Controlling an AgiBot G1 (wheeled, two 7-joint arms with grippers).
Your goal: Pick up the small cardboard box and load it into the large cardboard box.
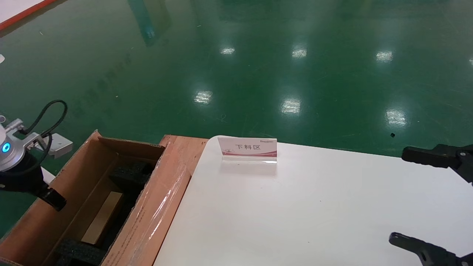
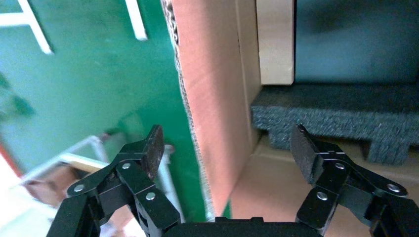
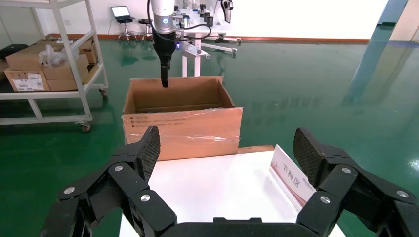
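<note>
The large cardboard box [image 1: 155,207] stands open on the floor left of the table, with black foam inserts [image 1: 129,173] inside. A pale tan narrow face of the small cardboard box [image 1: 102,218] shows deep inside, between the foam pieces; it also shows in the left wrist view [image 2: 275,39]. My left gripper [image 1: 51,197] is open and empty, straddling the carton's outer wall [image 2: 207,89]. My right gripper [image 1: 401,195] is open and empty above the table's right side, far from the carton [image 3: 183,126].
A white table [image 1: 295,207] carries a small standing sign [image 1: 248,149] near its far edge. A white shelving cart with boxes [image 3: 49,64] stands beyond the carton. Green floor surrounds everything.
</note>
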